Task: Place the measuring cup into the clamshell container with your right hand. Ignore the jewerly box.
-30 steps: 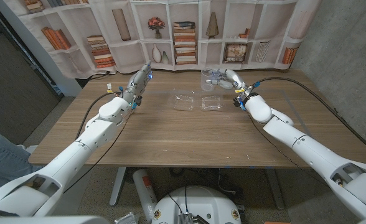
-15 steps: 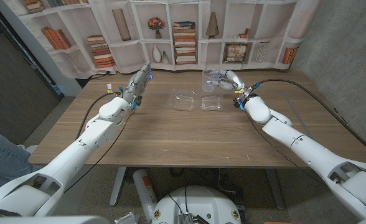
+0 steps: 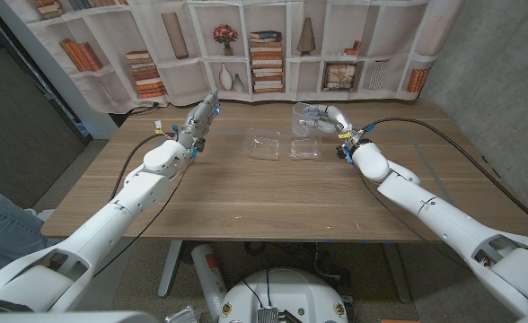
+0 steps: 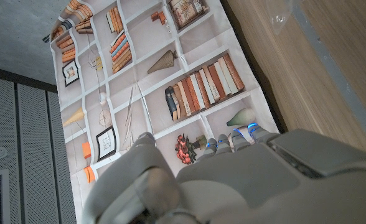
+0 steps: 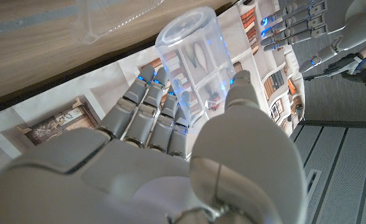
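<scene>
Since the earlier frame, right robot hand (image 3: 330, 117) shifts slightly nearer, fingers clamped on one clear measuring cup (image 3: 304, 115) held above the surface (image 3: 246, 193), behind one open clamshell container (image 3: 285, 146). Left robot hand (image 3: 203, 117) holds nothing; its fingers are open.

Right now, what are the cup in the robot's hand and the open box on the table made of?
The measuring cup looks like clear, glossy plastic: the bookshelf backdrop shows through it. The clamshell container seems thin clear plastic too; the wooden table shows through it. Glass can't be ruled out.
</scene>
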You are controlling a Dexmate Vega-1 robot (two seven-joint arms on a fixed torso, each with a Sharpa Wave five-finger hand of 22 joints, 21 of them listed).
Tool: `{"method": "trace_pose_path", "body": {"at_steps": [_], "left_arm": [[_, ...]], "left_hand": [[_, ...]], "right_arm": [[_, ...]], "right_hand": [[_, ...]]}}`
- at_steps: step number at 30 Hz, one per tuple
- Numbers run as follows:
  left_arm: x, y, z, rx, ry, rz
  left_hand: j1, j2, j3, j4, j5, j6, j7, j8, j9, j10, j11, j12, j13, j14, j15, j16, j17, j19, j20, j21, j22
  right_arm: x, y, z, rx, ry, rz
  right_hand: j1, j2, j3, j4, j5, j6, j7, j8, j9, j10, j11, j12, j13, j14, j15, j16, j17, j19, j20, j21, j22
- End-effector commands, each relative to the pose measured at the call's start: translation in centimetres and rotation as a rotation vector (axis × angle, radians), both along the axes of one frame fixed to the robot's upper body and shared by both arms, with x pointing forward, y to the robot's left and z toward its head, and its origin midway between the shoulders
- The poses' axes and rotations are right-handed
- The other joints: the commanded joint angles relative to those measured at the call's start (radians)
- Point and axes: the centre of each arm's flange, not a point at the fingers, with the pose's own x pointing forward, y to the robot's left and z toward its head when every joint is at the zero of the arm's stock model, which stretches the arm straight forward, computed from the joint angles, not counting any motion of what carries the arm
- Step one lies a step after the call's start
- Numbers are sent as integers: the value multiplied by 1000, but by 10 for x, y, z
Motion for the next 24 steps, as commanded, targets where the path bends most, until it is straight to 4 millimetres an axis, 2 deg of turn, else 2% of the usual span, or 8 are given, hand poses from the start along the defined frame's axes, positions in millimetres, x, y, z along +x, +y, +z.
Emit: {"method": "trace_pose_path", "body": {"at_steps": [1,13,24], "left_arm": [[3,-2,-1,3,8,-3],[5,-3,-3,3,14,-2],[4,-3,-7,-1,18,-4]], "left_hand": [[4,4,-5,4,-1,4,2,5,5,-46,-1,0,5,-148,3,-1,2,-239,-13,2,3],[5,5,-5,3,-1,4,1,4,5,-46,-2,0,5,-148,3,-1,2,-240,-13,2,3],[5,5,-6,3,-1,4,1,4,5,-47,-2,0,5,-148,3,-1,2,-240,-13,2,3]], "right_arm": [[4,-1,-10,1,17,-14],[5,-3,-17,-3,25,-19],[3,-1,-24,-16,28,-25]], "right_hand": [[109,117,33,29,-2,79,-71,6,5,10,-2,3,5,-5,-126,-1,1,-7,-85,-2,2],[105,113,32,31,-4,80,-71,4,5,13,0,1,5,-20,-118,-4,1,-21,-80,-9,2],[94,103,27,34,-6,76,-69,-2,7,7,-3,-5,5,-68,-98,-14,0,-48,-66,-22,1]]}}
